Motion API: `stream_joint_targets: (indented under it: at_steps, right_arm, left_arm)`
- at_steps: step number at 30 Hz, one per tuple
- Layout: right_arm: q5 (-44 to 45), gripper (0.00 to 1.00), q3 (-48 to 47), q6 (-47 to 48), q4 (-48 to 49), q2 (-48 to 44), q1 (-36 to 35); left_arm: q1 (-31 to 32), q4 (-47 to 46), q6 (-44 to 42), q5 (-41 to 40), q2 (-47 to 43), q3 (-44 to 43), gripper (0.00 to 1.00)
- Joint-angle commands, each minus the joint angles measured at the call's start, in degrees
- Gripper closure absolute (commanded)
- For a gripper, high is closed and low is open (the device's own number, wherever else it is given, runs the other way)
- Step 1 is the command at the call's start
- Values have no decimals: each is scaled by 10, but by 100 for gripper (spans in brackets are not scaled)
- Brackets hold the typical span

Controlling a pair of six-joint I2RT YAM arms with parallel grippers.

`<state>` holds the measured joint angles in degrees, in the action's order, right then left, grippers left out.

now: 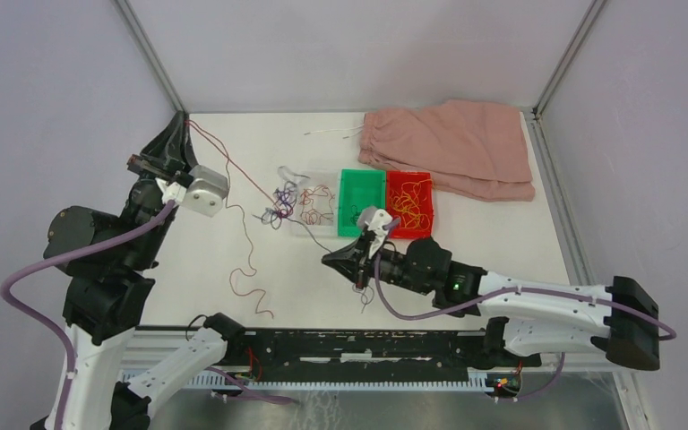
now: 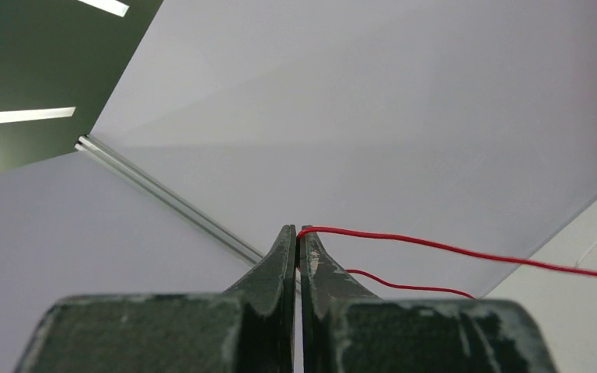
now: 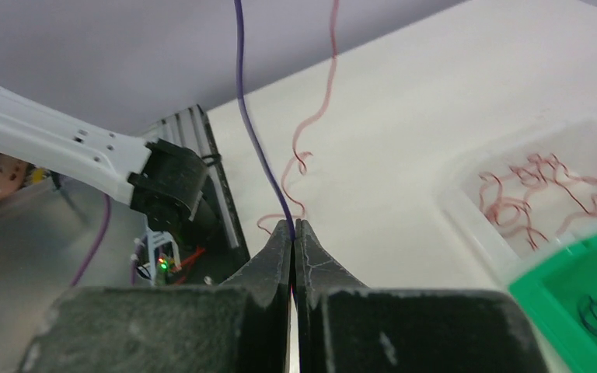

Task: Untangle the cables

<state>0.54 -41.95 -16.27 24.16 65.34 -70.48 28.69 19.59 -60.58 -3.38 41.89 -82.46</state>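
Black metal rail [image 1: 358, 345] carrying both arm bases runs along the near edge of a white counter [image 1: 502, 233].

The left hand [image 2: 296, 231] is raised high towards the far left corner of the enclosure. Its two dark fingers are pressed together on a thin red cable [image 2: 435, 244], pinched right at their tips. From there the cable slopes down across the counter to a small clump of purple and red cables [image 1: 278, 199] hanging in the air between the hands.

The right hand [image 3: 293, 224] hangs low over the counter, in front of the trays and pointing left. Its fingers are closed on a thin purple cable [image 3: 239, 78], which rises straight up out of the grip in the wrist view. Just beside it a curly pale red strand [image 3: 334, 39] trails over the counter.

Three small trays sit side by side behind the right hand. A clear plastic tray [image 1: 321, 170] holds red cables, a green tray [image 1: 361, 175] holds dark ones, and a red tray [image 1: 409, 176] holds yellow-orange ones. The clump hangs clear of the trays.

A folded pink cloth [image 1: 452, 148] lies in the far right corner.
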Motion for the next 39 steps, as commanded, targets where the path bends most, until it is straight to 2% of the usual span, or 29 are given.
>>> stream_joint_targets:
  at_steps: [1,6,9,16,23,26,33,39]
  right_arm:
    - [64,99,64,-11,-67,-76,26]
    - [70,100,91,-24,-117,-167,79]
    - [69,99,101,-33,-150,-208,103]
    - [66,99,77,-20,-198,-209,116]
    - [112,99,-69,41,-254,-131,136]
    - [100,99,-129,51,-261,-86,164]
    - [42,99,-217,44,-219,37,241]
    - [24,100,-257,101,-189,133,275]
  left_arm:
    - [-2,-64,-18,-47,6,-31,97]
    - [-2,-13,-10,-28,-2,-20,97]
    - [-2,-18,-22,-38,-9,-1,97]
    - [-2,-1,-17,-16,-12,-3,97]
    - [-2,61,-1,22,-38,20,97]
    - [-2,84,3,38,-44,19,97]
    - [-2,115,12,75,-56,17,97]
    - [-2,123,20,86,-59,13,97]
